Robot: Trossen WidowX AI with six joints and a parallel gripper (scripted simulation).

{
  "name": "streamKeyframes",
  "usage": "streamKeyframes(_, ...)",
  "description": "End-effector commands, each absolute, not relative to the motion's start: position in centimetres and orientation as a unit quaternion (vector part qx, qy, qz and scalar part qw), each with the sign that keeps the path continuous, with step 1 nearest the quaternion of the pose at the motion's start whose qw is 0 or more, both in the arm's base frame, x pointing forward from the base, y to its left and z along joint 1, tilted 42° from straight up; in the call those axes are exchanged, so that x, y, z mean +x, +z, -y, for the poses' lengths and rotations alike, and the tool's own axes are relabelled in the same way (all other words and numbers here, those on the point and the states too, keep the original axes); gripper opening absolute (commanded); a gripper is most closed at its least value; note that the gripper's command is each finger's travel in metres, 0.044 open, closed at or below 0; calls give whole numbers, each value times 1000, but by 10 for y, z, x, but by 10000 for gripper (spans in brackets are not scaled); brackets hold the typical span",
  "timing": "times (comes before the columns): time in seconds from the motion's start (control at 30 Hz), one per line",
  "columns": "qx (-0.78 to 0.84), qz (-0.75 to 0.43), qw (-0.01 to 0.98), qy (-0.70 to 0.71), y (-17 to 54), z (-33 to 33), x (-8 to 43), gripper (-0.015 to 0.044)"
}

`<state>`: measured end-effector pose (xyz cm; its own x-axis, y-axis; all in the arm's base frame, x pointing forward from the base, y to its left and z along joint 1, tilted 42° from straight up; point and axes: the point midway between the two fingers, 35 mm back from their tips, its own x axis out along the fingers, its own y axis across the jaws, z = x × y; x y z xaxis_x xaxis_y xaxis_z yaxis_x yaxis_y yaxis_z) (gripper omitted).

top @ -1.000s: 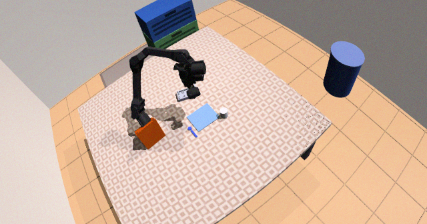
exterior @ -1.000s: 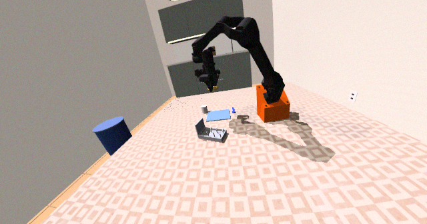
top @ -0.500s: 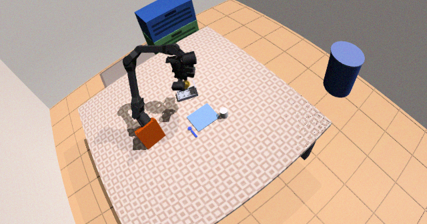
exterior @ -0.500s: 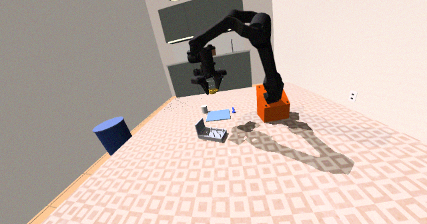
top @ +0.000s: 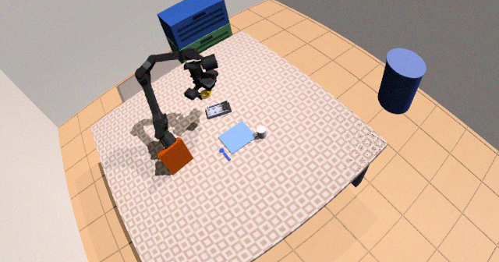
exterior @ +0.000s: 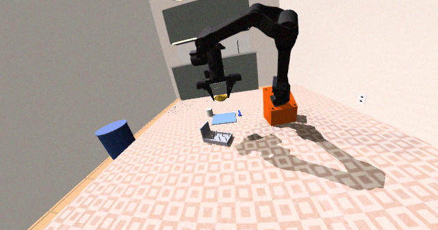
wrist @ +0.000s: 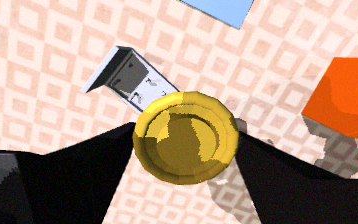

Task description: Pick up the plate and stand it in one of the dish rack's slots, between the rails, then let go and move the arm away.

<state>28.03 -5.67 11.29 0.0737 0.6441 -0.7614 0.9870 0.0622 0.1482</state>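
The pick-up is done — the gripper point(wrist: 186, 137) pinches the yellow plate point(wrist: 186, 137) by its rim, high above the table point(top: 273, 200), with the dish rack point(wrist: 130, 80) below and just beyond it. Still left: tipping the plate upright, lowering it between the rails, releasing and retreating. The rack sits well in from the table edges, with the blue mat point(top: 236, 136) and white cup point(top: 261, 131) near it — open room on its other sides.
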Motion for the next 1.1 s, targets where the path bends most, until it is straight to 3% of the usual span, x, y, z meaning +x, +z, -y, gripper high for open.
streamKeyframes(0.0, 665, -620, 302, -285, 122, 40, 273, 0)
streamKeyframes(0.53, 719, -536, 121, -425, 155, -9, 248, 0)
streamKeyframes(0.8, 715, -538, 131, -427, 152, -10, 248, 0)
streamKeyframes(1.07, 663, -546, 245, -449, 115, -15, 248, 0)
